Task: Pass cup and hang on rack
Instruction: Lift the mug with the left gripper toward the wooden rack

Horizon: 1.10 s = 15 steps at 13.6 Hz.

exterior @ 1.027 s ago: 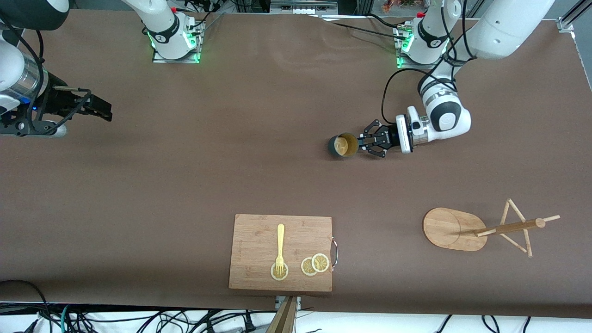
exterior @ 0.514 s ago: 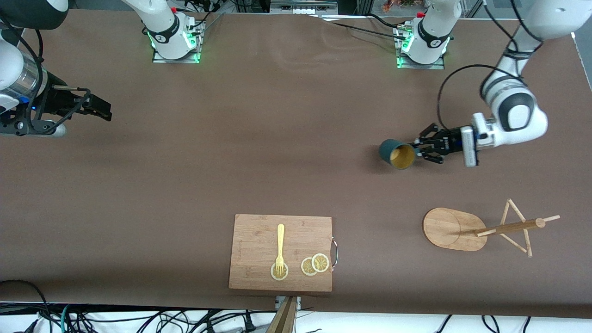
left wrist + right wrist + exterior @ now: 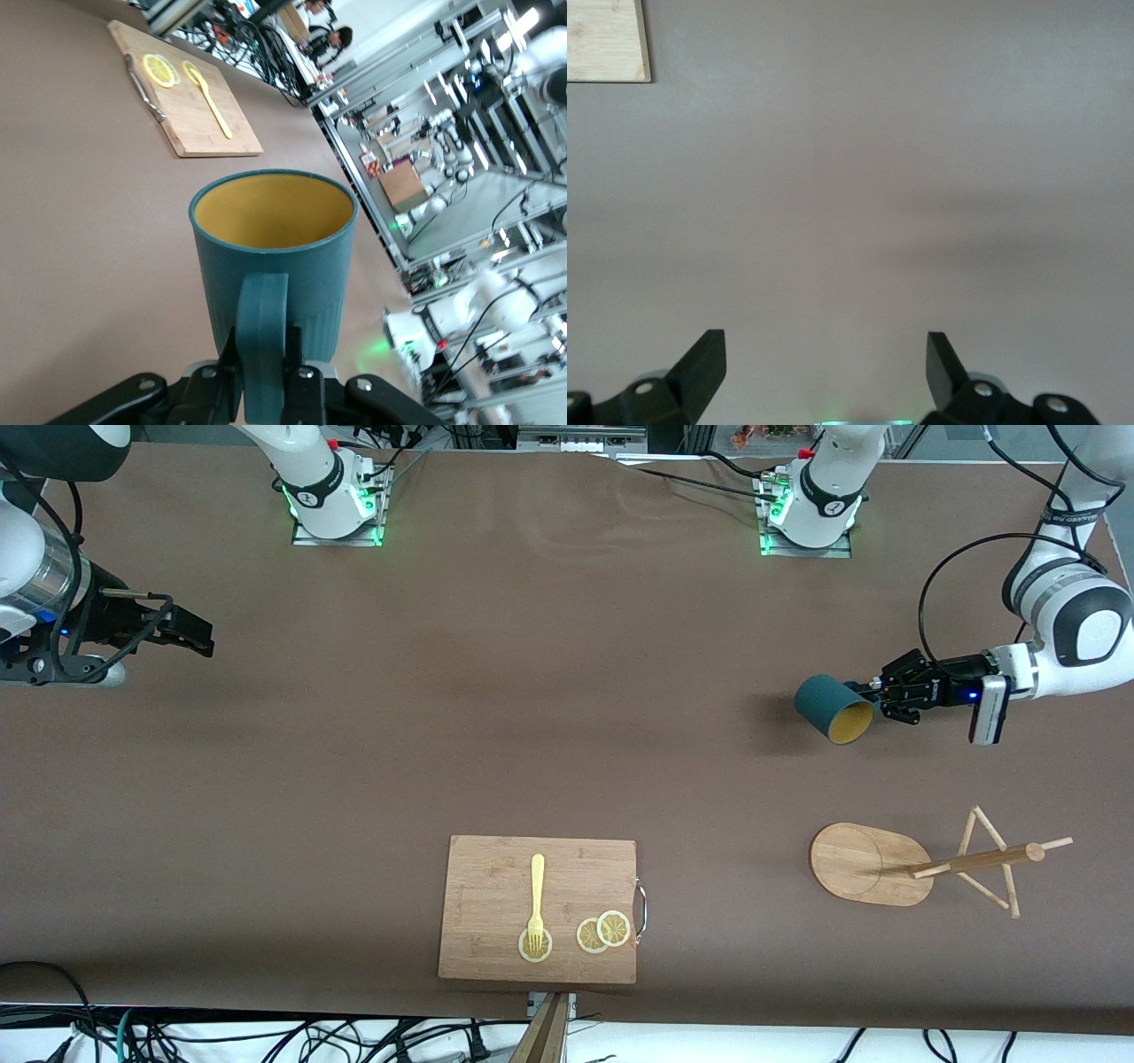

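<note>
The dark teal ribbed cup (image 3: 833, 707) with a yellow-ochre inside hangs in the air over bare table near the left arm's end, tilted with its mouth toward the front camera. My left gripper (image 3: 873, 693) is shut on its handle (image 3: 263, 341); the cup (image 3: 275, 252) fills the left wrist view. The wooden rack (image 3: 921, 864) stands on its oval base, nearer the front camera than the cup, its post and pegs pointing toward the left arm's end. My right gripper (image 3: 190, 635) is open and empty, waiting over the table at the right arm's end; its fingertips (image 3: 709, 363) show above bare cloth.
A bamboo cutting board (image 3: 496, 886) lies near the table's front edge with a yellow fork (image 3: 536, 899) and lemon slices (image 3: 602, 932) on it; it also shows in the left wrist view (image 3: 190, 97) and its corner in the right wrist view (image 3: 607, 40).
My left gripper has carried the cup from mid-table toward the left arm's end, lifting and tilting it. The right arm has not moved.
</note>
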Each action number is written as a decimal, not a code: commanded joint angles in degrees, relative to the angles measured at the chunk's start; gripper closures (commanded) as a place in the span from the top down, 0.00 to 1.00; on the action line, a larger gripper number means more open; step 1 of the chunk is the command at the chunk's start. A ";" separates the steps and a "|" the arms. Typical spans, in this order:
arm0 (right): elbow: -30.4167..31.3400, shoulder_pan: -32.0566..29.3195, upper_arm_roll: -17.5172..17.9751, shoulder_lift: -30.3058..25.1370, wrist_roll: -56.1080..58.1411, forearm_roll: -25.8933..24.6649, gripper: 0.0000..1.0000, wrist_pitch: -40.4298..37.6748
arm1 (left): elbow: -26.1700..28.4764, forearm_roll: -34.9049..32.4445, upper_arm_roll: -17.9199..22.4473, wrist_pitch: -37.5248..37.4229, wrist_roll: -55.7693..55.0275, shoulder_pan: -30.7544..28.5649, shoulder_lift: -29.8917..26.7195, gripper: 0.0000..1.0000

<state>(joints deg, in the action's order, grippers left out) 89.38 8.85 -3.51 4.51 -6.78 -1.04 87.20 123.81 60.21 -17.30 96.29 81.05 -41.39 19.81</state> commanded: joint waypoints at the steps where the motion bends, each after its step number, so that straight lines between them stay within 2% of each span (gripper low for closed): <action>1: 1.94 -1.03 0.79 -2.05 0.71 0.69 1.00 0.69 | -5.93 -1.23 -0.45 -4.69 -10.69 -3.16 1.01 0.00; 6: 2.03 -1.03 0.79 -2.05 0.71 0.78 1.00 0.60 | -14.54 -1.14 -0.36 -11.64 -30.47 -6.15 4.88 0.00; 10: 1.94 -1.03 0.79 -2.05 0.71 0.78 1.00 0.60 | -22.71 0.70 -0.54 -13.58 -44.89 -6.42 11.72 0.00; 13: 1.94 -1.03 0.87 -2.05 0.71 0.69 1.00 0.61 | -25.54 6.31 -0.54 -14.90 -48.52 -6.33 16.30 0.00; 15: 1.94 -1.03 0.79 -2.05 0.71 0.78 1.00 0.69 | -29.22 7.38 -0.54 -14.90 -50.88 -5.72 17.80 0.00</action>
<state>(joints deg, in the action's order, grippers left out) 89.38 8.84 -3.51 4.51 -6.78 -1.02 87.20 99.88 66.23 -17.39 83.16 33.89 -47.36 34.73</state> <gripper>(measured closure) 0.000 0.789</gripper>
